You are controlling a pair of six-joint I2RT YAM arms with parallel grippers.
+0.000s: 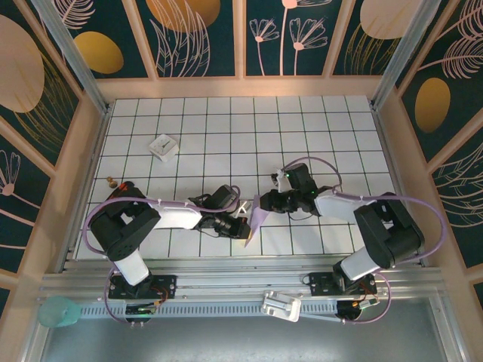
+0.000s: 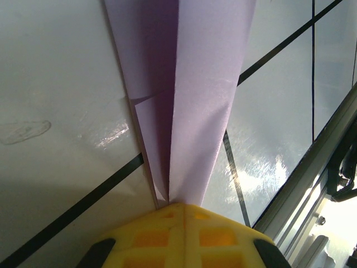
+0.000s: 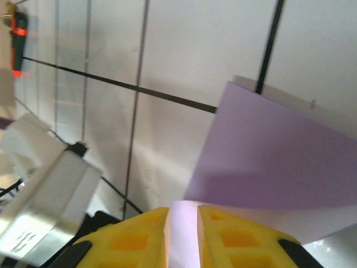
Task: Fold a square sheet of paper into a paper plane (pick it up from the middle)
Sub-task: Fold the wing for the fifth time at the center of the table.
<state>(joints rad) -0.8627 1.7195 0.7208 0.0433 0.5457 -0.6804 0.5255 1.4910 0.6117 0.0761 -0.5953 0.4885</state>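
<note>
One pincer has it! The slim lavender-purple paper plane sits well right of the small white block, nearer the arms. The left gripper is clamped tight on its narrow end. The right gripper, jaws nearly together, is closing on an edge.

The paper plane is plain lavender-purple, darker along its shaded centre fold. The surface is glossy white, ruled into squares by thin black lines. At ten o'clock from the plane lies a white block with a dark mark. The left gripper and right gripper are yellow. The walls are dark teal with gold ovals and pale pink leaf outlines.
</note>
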